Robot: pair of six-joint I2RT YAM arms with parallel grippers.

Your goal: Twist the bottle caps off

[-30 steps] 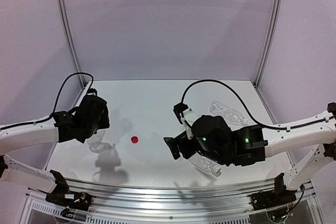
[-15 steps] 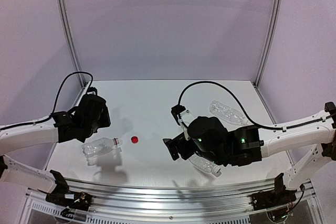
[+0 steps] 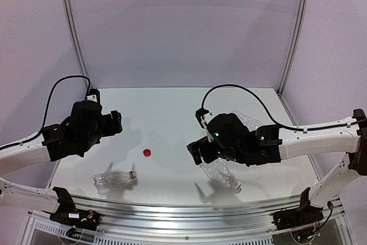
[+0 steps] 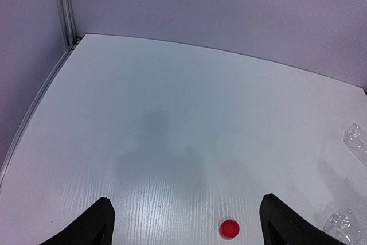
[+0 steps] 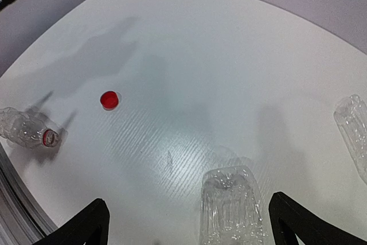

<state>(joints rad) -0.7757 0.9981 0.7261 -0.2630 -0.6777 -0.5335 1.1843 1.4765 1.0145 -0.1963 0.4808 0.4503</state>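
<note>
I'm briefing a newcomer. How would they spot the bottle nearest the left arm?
On the white table, look at the near-left corner. A clear bottle lies there on its side, nearer than the red cap. Its red neck ring sets it apart; no red shows on the other two bottles.

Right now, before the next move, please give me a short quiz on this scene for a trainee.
1. True or false: the red cap lies loose on the table.
2. The right fingers stand over: A the red cap, B a bottle, C bare table.
3. How many bottles lie on the table?
Key: 1 true; 2 B; 3 three.
</note>
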